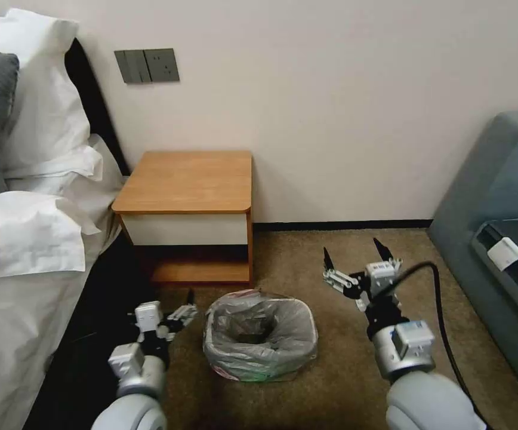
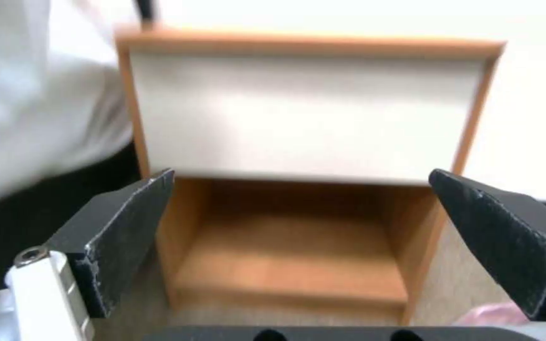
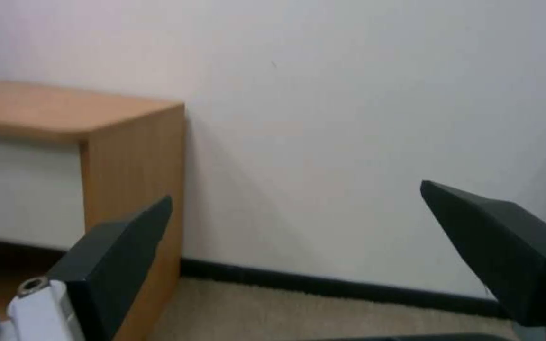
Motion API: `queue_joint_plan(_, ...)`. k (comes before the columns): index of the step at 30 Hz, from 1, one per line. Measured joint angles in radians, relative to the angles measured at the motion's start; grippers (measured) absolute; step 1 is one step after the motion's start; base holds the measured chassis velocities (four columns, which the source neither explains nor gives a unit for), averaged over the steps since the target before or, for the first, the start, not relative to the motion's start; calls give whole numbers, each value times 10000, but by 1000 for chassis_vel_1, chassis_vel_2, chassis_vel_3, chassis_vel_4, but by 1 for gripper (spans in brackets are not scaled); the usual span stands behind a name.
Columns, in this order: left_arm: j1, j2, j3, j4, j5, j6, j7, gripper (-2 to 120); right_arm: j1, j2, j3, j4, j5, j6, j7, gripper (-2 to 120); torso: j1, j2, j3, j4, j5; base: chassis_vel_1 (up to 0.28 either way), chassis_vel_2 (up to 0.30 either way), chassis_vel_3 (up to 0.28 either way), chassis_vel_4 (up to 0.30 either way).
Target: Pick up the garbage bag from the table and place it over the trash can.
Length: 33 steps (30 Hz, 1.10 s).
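Both pincers gape — garbage bag lines trash can.

Before me: pale wall with grey switch plate, black skirting. Tan carpet; white-pillowed bed left, grey sofa right

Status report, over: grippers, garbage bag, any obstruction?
Left gripper open, beside the trash can. Right gripper open, raised on its other side. Garbage bag lining the can. No obstruction.

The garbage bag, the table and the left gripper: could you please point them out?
garbage bag point(image 1: 295, 325): head view, crinkled side over the bin's rim.
table point(image 1: 190, 179): head view, bare top.
left gripper point(image 2: 301, 199): left wrist view, both open fingertips.
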<state>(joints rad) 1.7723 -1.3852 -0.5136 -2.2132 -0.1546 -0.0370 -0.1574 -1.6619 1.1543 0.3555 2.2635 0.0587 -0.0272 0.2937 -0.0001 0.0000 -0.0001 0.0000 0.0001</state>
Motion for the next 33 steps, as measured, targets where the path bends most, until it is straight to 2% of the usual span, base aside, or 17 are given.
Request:
queue_joint_plan(1,0,0,0,0,0,0,0,100,0,0,0,0,0,0,0,100,0,0,0,0,0,0,0,0,0)
queue_joint_plan(4,657,-88,-151,-267,378,-1317,339,100,-1096,940,1000,-17,-81,1019,-661,100,0,1,0,-2,-4,0,0,0,0)
queue_joint_plan(5,657,-88,-151,-267,378,-1317,339,100,-1096,940,1000,-17,-81,1019,-661,100,0,1,0,-2,-4,0,0,0,0)
queue_joint_plan(8,1276,-195,-232,-587,278,-1989,333,100,-1650,1871,1646,-63,-76,1783,-1174,100,1,0,-1,-2,0,0,0,0,0)
queue_joint_plan(11,1632,-306,-206,-871,101,-2040,198,100,-1921,2063,1713,-28,-93,2195,-1482,100,0,1,-1,-1,-1,0,0,0,0)
queue_joint_plan(13,2000,-405,-170,-1078,52,-1918,343,100,-2149,2071,1660,96,-137,2353,-1735,100,0,1,-1,1,-1,0,0,0,0)
queue_joint_plan(33,2071,-442,-151,-1140,-14,-1740,456,100,-2199,2003,1589,180,-114,2319,-1854,100,1,1,0,0,-1,0,0,0,0)
